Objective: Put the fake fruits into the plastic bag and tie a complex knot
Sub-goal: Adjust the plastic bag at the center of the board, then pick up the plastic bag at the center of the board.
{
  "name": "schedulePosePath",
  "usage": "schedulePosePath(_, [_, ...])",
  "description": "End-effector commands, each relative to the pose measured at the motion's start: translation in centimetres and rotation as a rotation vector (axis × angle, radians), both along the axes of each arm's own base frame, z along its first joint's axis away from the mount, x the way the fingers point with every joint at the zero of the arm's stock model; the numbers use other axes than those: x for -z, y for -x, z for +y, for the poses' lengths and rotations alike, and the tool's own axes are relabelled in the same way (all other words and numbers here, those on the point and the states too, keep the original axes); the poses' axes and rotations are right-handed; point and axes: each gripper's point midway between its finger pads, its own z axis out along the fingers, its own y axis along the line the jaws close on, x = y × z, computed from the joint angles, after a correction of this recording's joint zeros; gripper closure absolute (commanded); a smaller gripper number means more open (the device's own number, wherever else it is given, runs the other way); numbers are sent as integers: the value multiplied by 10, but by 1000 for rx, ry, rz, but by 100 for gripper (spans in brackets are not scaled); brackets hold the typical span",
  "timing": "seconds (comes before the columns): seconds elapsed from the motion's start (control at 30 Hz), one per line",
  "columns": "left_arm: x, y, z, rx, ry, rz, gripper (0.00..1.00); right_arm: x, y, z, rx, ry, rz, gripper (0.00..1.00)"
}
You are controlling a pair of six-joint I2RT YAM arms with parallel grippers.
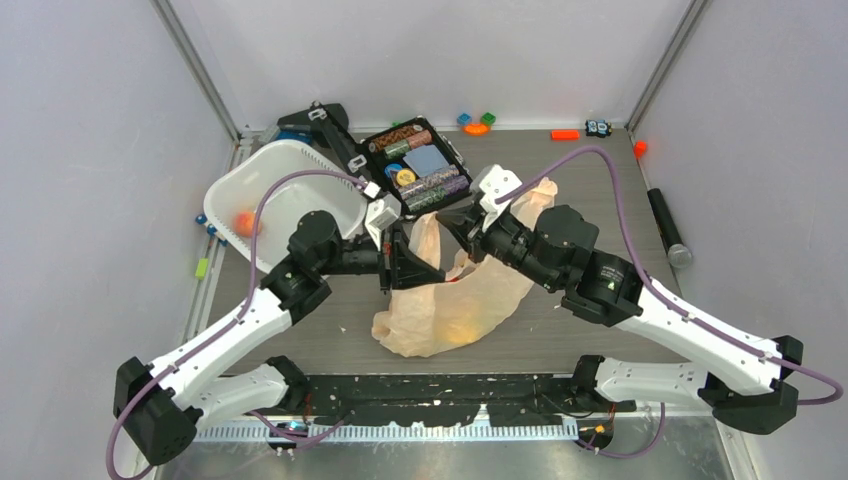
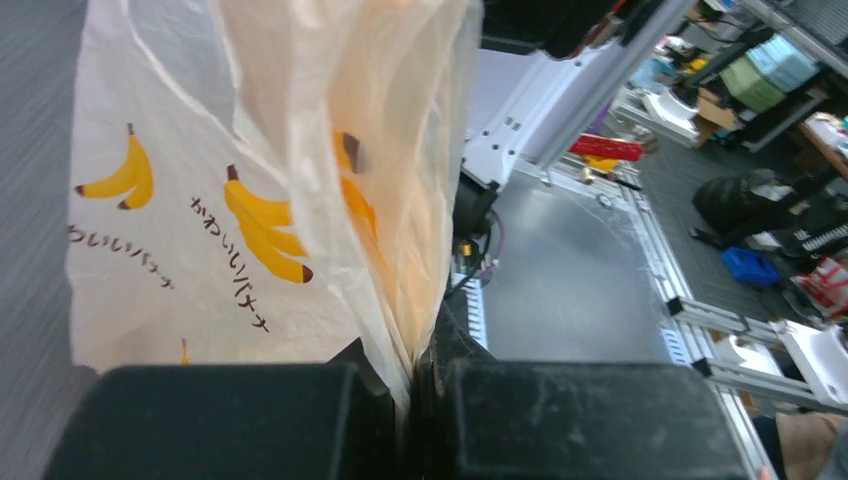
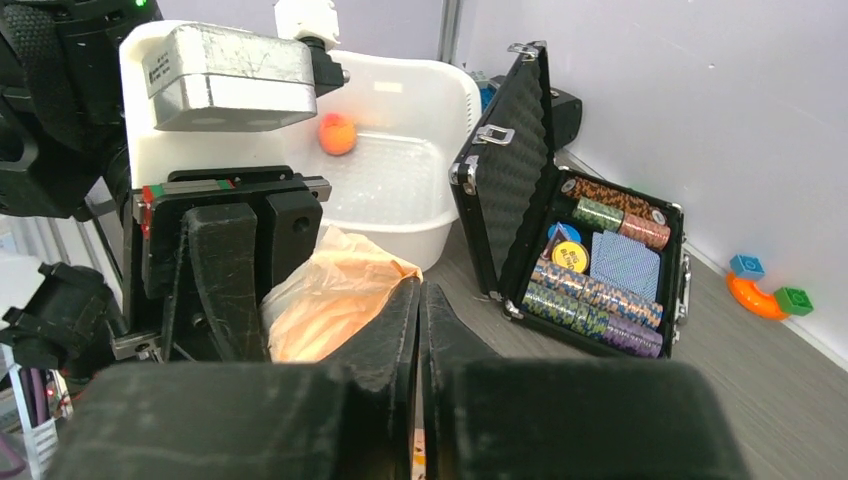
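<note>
Your left gripper (image 2: pixel 413 385) is clamped on the thin translucent peach banana-print plastic bag (image 2: pixel 200 150); your right gripper (image 3: pixel 420 330), just opposite, pinches it too.

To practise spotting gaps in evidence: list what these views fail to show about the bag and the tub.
1. Number of fake fruits in the plastic bag: top view, crinkled film blurs them.
2. Bag mouth: top view, left gripper and right gripper cover it.
3. Floor of the white tub: right wrist view, left gripper hides part.

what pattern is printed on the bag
Yellow bananas with dark writing on the pale bag, clearest in left wrist view.
</note>
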Motion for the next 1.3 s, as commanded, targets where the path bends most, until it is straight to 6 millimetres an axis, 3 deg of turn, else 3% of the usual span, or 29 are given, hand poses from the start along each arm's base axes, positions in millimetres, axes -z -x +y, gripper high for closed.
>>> schedulePosePath(0.0, [8, -15, 11, -102, -118, -6, 100, -51, -7, -29, 96, -156, -59, 84])
schedulePosePath(0.03, [12, -21, 15, -135, -151, -8, 100, -50, -10, -34, 123, -159, -53, 74])
schedulePosePath(0.1, [17, -35, 22, -194, -200, -22, 100, -51, -16, -46, 166, -154, -46, 40])
schedulePosePath(0.17, [24, -48, 31, -266, -247, -18, 100, -53, -20, -60, 201, -142, -36, 24])
schedulePosePath(0.4, [22, -62, 47, -345, -276, -15, 100, -33, -22, -136, 413, -125, -31, 0])
schedulePosePath(0.5, [23, -62, 47, -339, -276, -11, 100, -8, -25, -162, 489, -92, -24, 4])
schedulePosePath(0.63, [23, -60, 45, -327, -274, 1, 100, 13, -26, -168, 474, -49, -26, 4])
schedulePosePath(0.7, [22, -60, 45, -325, -270, 1, 100, 14, -21, -164, 434, -61, -26, 2])
schedulePosePath(0.87, [21, -58, 43, -310, -261, 12, 100, 17, -8, -133, 259, -112, 15, 14])
schedulePosePath(1.0, [21, -56, 42, -300, -255, 19, 100, 29, -16, -114, 210, -56, 34, 26])
schedulePosePath(1.27, [20, -54, 40, -285, -245, 25, 100, 41, -51, -101, 263, 43, 31, 32])
